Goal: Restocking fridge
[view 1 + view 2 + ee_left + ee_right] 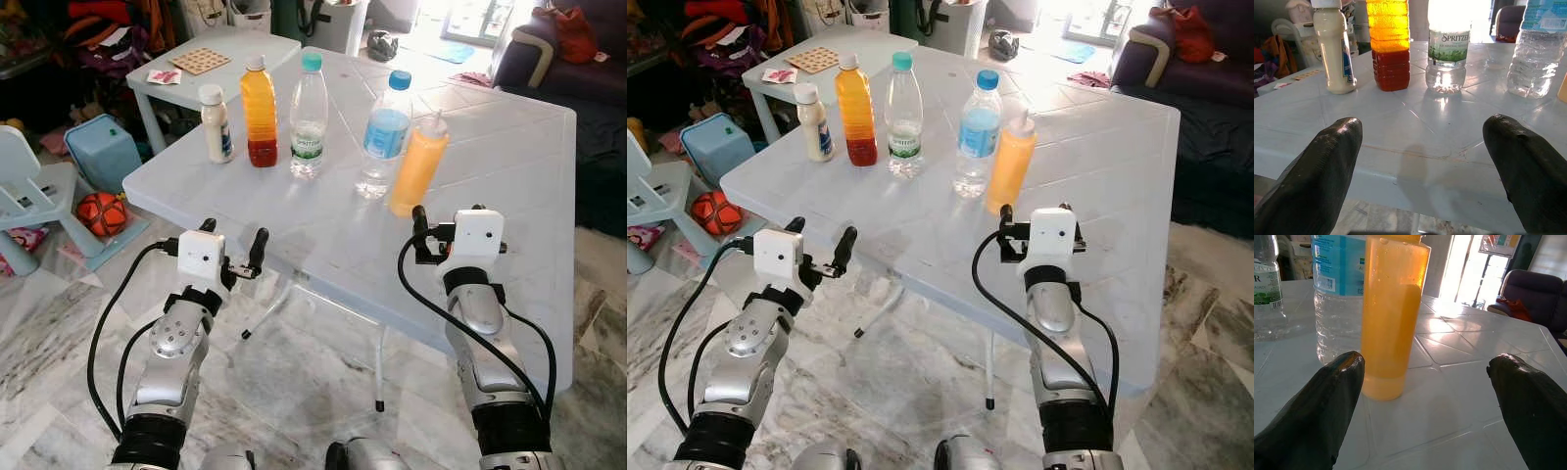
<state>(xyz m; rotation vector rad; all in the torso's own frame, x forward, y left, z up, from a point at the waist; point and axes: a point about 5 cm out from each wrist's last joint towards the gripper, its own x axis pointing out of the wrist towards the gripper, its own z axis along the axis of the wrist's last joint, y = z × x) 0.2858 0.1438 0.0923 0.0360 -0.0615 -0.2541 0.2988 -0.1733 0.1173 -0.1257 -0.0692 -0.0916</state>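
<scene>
Five bottles stand upright in a loose row on the white table (509, 157), none yet taken for the fridge. From left: small cream bottle (216, 123), amber juice bottle (260, 113), green-capped water bottle (309, 117), blue-capped water bottle (384, 137), orange squeeze bottle (418, 166). Left gripper (245, 264) hovers at the near table edge, fingers spread wide, holding nothing; its wrist view looks toward the amber and green-capped bottles. Right gripper (1425, 396) sits over the tabletop just short of the orange squeeze bottle, fingers apart and empty, with the bottle nearer one finger than the other. Judgement: pick-up is the step in hand. Centre the bottle between the fingers before advancing, grip on the body, and mind the blue-capped bottle just beside it.
</scene>
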